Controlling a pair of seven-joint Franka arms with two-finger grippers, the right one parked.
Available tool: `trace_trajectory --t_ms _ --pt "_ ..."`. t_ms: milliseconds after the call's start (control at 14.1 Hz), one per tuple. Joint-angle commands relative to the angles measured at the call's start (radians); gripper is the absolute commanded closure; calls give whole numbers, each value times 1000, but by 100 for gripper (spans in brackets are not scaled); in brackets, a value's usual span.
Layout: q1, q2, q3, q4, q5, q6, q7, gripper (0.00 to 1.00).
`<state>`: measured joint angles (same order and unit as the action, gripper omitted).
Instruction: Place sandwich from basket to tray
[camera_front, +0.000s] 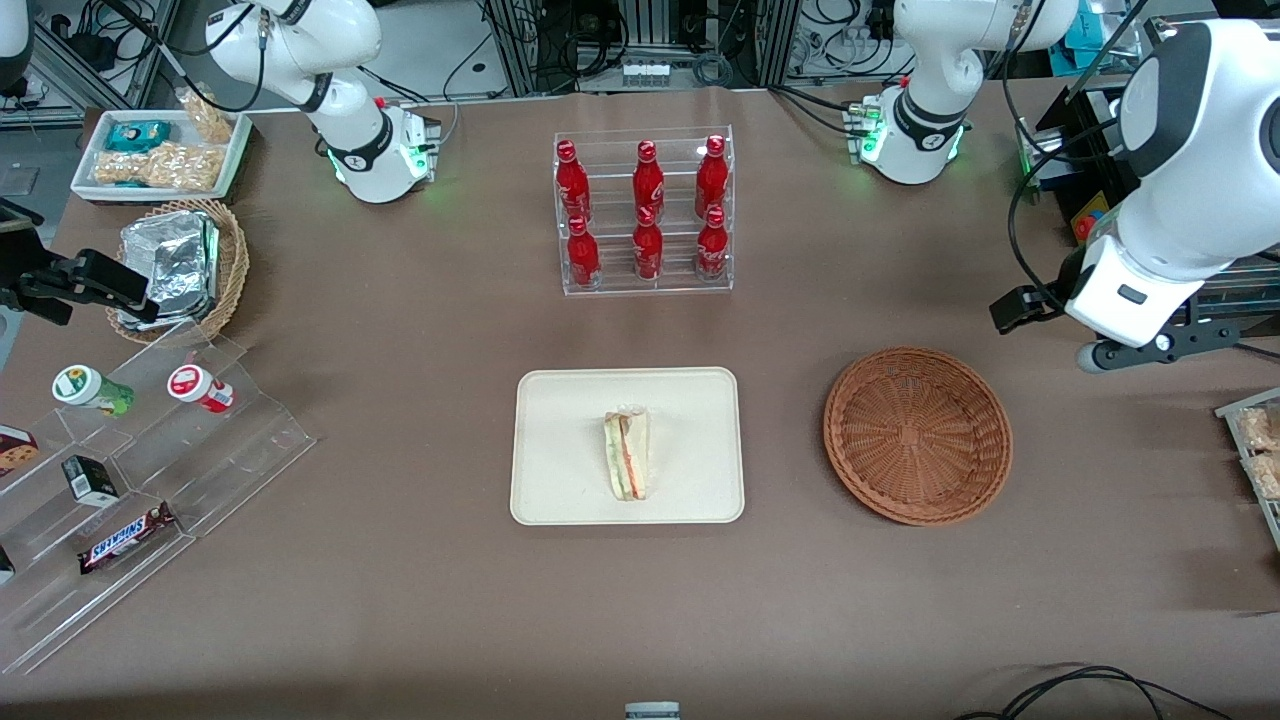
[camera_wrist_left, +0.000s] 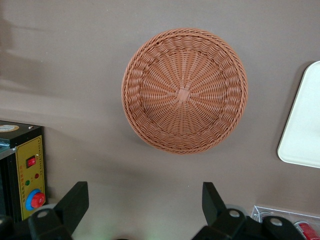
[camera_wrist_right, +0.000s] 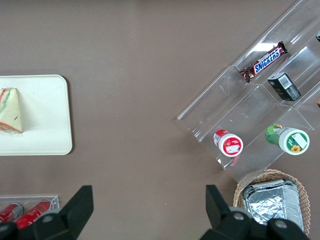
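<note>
The sandwich (camera_front: 627, 455), a clear-wrapped wedge with orange-red and green filling, lies in the middle of the cream tray (camera_front: 560, 420). It also shows in the right wrist view (camera_wrist_right: 10, 110) on the tray (camera_wrist_right: 45, 115). The reddish-brown wicker basket (camera_front: 917, 435) is empty and sits beside the tray, toward the working arm's end. My left gripper (camera_front: 1100, 352) hangs high above the table, beside the basket and farther from the front camera than it. In the left wrist view the gripper (camera_wrist_left: 144, 192) is open and empty, and the basket (camera_wrist_left: 184, 90) and a tray edge (camera_wrist_left: 305, 125) show below it.
A clear rack of red bottles (camera_front: 645, 215) stands farther from the front camera than the tray. Toward the parked arm's end are a stepped acrylic shelf with snacks (camera_front: 150, 470), a smaller wicker basket with foil packs (camera_front: 185, 265) and a white snack tray (camera_front: 160, 155). A control box (camera_wrist_left: 27, 170) sits near my gripper.
</note>
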<state>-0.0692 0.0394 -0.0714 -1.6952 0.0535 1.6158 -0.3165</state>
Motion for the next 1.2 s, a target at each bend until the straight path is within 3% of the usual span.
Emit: trace_trajectory --t_ms 0,354,779,1133 --pt "124 -39 -109 -17 -3 -5 54 0" --pt "148 -46 -108 -6 -7 -5 90 0" --pt "39 -67 15 12 -6 -16 94 0" --pt "17 -84 65 35 -20 -89 267 0"
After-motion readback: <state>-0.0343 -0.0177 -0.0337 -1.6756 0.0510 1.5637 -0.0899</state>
